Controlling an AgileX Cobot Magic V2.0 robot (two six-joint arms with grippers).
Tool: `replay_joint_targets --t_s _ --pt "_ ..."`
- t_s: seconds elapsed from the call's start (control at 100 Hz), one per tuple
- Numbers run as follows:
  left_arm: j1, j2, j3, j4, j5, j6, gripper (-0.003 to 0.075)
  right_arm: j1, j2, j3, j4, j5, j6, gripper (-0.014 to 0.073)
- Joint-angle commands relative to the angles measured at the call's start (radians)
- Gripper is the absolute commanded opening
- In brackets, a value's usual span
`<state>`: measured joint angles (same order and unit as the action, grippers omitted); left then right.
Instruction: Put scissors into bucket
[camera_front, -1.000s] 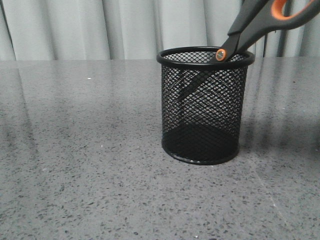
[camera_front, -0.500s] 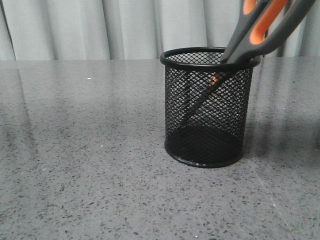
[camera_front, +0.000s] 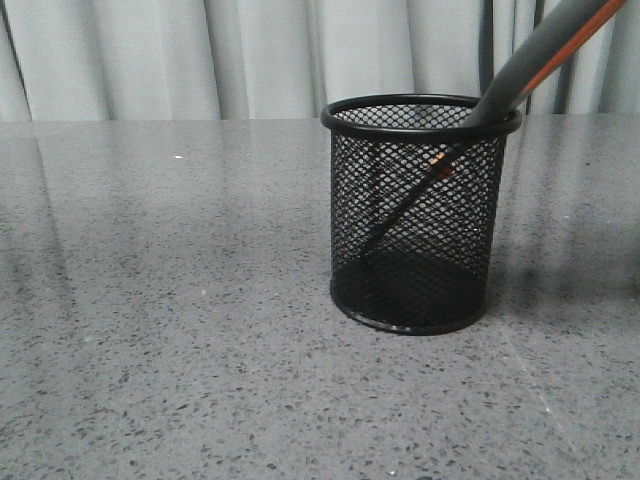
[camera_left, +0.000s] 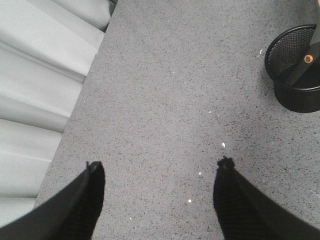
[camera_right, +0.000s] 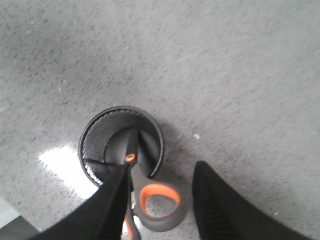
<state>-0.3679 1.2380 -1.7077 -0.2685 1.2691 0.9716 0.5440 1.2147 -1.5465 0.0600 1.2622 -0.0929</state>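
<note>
The black wire-mesh cup with a solid rim (camera_front: 417, 212) is seen standing upright on the grey speckled table (camera_front: 160, 300), right of the middle of the front picture. The scissors with dark grey handles lined in orange (camera_front: 535, 62) are seen leaning in it: the dark blades slant down inside the mesh, and the handles stick out past the rim to the upper right corner.

The right wrist picture shows the cup (camera_right: 121, 145) from above, with the orange pivot inside the rim and an orange-lined loop (camera_right: 157, 202) hanging outside it. There the right gripper (camera_right: 160, 200) is about half open, one finger on each side of the loop. Whether a finger touches the scissors cannot be told.

Only the left wrist picture shows the left gripper (camera_left: 160, 187), spread open over bare table, with the cup (camera_left: 296, 68) far off in the upper right corner.

Compared with half a second ago, the scissors have turned edge-on, so less orange is seen, and the pivot sits a little lower.
</note>
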Motion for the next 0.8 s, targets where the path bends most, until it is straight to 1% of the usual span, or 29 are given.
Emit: replay_joint_targets --t_s 0.0,0.05,0.11,0.16,0.2,0.24,0.26,0.3,0.34,0.35,0.37,0.38,0.39,0.51,0.58,0.65,0.7,0.79 --pt "0.001 -0.019 -0.030 -0.032 -0.012 -0.012 0.0439 0.000 -0.038 -0.045 -0.037 0.019 -0.011 0.0255" --pt "0.001 -0.019 -0.030 -0.032 -0.002 -0.014 0.0439 0.000 -0.048 -0.045 -0.050 0.005 -0.009 0.0225" --pt "0.001 -0.019 -0.030 -0.032 0.004 -0.026 0.0436 0.000 -0.067 -0.045 -0.060 -0.019 -0.007 0.0158" --pt "0.001 -0.019 -0.030 -0.032 0.004 -0.067 0.0410 0.000 -0.085 -0.041 -0.080 -0.046 0.013 0.0087" --pt "0.001 -0.019 -0.030 -0.032 0.004 -0.100 0.0368 0.000 -0.098 -0.034 -0.089 -0.072 0.015 0.0015" --pt "0.001 -0.019 -0.030 -0.032 0.004 -0.122 0.0310 0.000 -0.119 -0.026 -0.095 -0.100 0.015 -0.0059" --pt "0.001 -0.019 -0.030 -0.032 0.004 -0.129 0.0274 0.000 -0.129 -0.019 -0.095 -0.119 0.022 -0.0076" --pt "0.001 -0.019 -0.030 -0.032 0.004 -0.153 0.0204 0.000 -0.152 -0.002 -0.105 -0.162 0.050 -0.0061" --pt "0.001 -0.019 -0.030 -0.032 0.004 -0.180 0.0106 0.000 -0.173 0.018 -0.115 -0.200 0.066 -0.0048" --pt "0.001 -0.019 -0.030 -0.032 0.004 -0.184 0.0071 0.000 -0.181 0.021 -0.120 -0.206 0.066 -0.0046" --pt "0.001 -0.019 -0.030 -0.032 0.004 -0.198 0.0034 0.000 -0.194 0.033 -0.125 -0.224 0.070 -0.0044" --pt "0.001 -0.019 -0.030 -0.032 0.004 -0.207 -0.0001 0.000 -0.198 0.038 -0.127 -0.230 0.070 -0.0045" --pt "0.001 -0.019 -0.030 -0.032 0.004 -0.211 -0.0020 0.000 -0.207 0.047 -0.132 -0.243 0.075 -0.0045" --pt "0.001 -0.028 -0.023 -0.032 -0.009 -0.275 -0.0020 0.000 -0.298 0.149 -0.206 -0.354 0.140 -0.0045" --pt "0.001 -0.047 -0.005 -0.032 -0.051 -0.312 -0.0020 0.000 -0.362 0.222 -0.256 -0.425 0.184 -0.0045" --pt "0.001 -0.085 0.040 -0.032 -0.127 -0.335 -0.0020 0.000 -0.429 0.301 -0.292 -0.500 0.219 -0.0045" --pt "0.001 -0.121 0.087 -0.032 -0.204 -0.348 -0.0020 0.000 -0.478 0.357 -0.303 -0.547 0.231 -0.0045" --pt "0.001 -0.209 0.209 -0.043 -0.337 -0.355 -0.0020 0.000 -0.564 0.459 -0.305 -0.619 0.233 -0.0045"
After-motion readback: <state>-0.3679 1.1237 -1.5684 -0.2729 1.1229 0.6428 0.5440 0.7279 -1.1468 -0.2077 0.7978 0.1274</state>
